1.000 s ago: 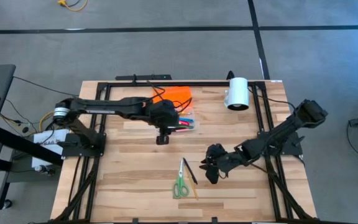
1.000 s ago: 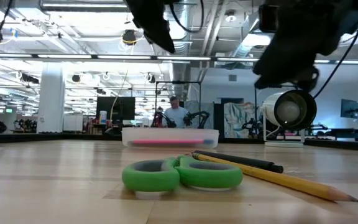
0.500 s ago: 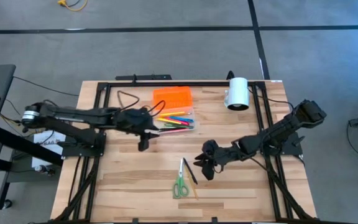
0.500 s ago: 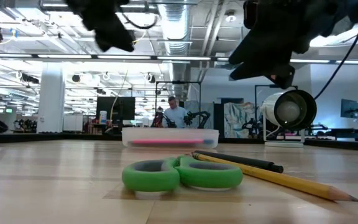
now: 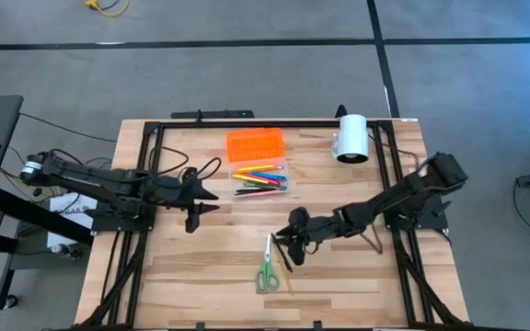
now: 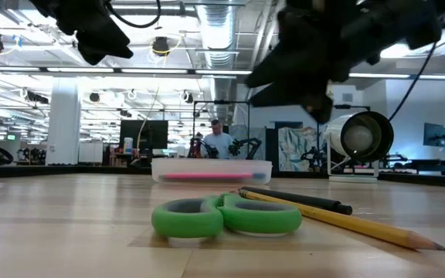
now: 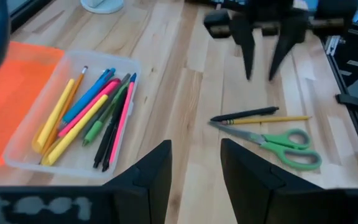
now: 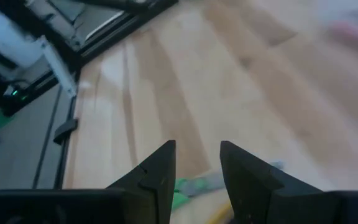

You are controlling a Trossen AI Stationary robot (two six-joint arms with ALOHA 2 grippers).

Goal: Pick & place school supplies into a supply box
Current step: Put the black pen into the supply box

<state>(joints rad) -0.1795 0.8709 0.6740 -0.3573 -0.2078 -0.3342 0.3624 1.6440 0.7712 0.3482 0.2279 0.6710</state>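
The supply box (image 5: 263, 180) is a clear tray with several coloured pens and pencils lying in it; its orange lid (image 5: 254, 145) lies open on the far side. Green-handled scissors (image 5: 267, 274), a black pen (image 5: 282, 253) and a yellow pencil (image 5: 289, 279) lie flat on the wood near the table's near edge. My right gripper (image 5: 288, 248) hangs open just above the black pen's far end; the scissors (image 8: 188, 185) show between its fingers. My left gripper (image 5: 191, 213) is open, left of the box, touching nothing. The left wrist view shows the box (image 7: 73, 118) and the scissors (image 7: 272, 146).
A white cylinder (image 5: 351, 138) lies at the far right of the table. A black frame runs along the table's far edge and both sides. Bare wood lies between the box and the scissors. In the low view, a person stands far off in the room behind.
My left gripper has drawn back from over the box toward the table's left edge. My right gripper has moved toward the table's left, closing on the black pen and scissors. The things on the table have not moved.
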